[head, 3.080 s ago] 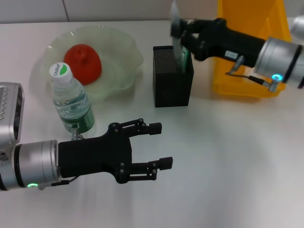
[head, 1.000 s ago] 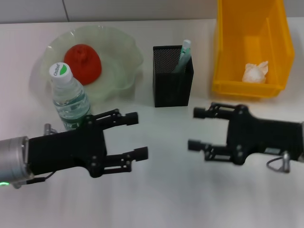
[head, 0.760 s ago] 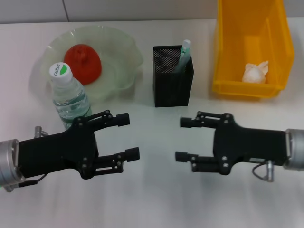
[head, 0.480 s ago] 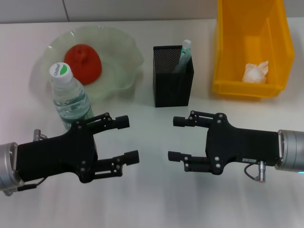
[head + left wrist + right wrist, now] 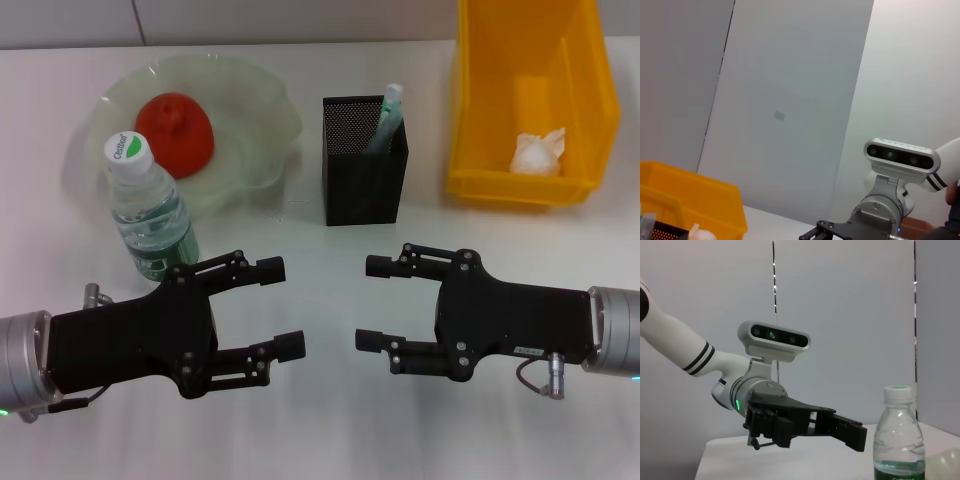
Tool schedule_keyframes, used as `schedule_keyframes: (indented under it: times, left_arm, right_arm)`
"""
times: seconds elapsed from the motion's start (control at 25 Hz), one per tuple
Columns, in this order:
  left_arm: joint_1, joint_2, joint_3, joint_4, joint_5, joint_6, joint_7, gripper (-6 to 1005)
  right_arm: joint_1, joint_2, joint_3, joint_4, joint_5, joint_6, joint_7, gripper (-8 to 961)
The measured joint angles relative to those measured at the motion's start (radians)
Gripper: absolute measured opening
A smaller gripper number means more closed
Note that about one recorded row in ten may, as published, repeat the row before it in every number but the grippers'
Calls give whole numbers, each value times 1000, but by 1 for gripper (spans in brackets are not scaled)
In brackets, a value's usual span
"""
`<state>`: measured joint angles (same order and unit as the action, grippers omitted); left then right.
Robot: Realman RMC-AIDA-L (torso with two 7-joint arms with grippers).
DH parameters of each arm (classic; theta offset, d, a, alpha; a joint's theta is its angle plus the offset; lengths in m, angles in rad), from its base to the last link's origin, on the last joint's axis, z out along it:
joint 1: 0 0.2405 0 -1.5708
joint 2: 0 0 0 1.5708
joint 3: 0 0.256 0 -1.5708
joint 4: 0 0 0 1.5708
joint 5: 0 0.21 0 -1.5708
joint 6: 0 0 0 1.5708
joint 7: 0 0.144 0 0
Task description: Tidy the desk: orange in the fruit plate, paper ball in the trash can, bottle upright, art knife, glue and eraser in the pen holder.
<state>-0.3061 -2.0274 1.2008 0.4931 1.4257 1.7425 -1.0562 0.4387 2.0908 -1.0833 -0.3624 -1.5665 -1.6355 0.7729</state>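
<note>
The orange lies in the green glass fruit plate. In front of the plate stands the bottle, upright; the right wrist view shows the bottle too. The paper ball rests inside the yellow trash can. A slim green-and-white item pokes out of the black mesh pen holder; art knife, glue and eraser are otherwise hidden. My left gripper and right gripper hover open and empty near the table's front, fingertips facing each other.
The left wrist view shows the yellow trash can and the right gripper low in the picture. In the right wrist view the left gripper reaches toward the bottle's side. White tabletop lies under both grippers.
My right gripper left the pen holder's top, empty, and came down to the front of the table opposite the left one. The left gripper shifted slightly to the left.
</note>
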Motion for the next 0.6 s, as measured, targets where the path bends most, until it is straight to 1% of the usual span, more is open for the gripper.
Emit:
schedule_keyframes:
  times: [0.6]
  left_arm:
    - [0,-1,3,-1,2,-6,-1,800]
  right_arm:
    - [-1,0,9,19,0,-19,0,723]
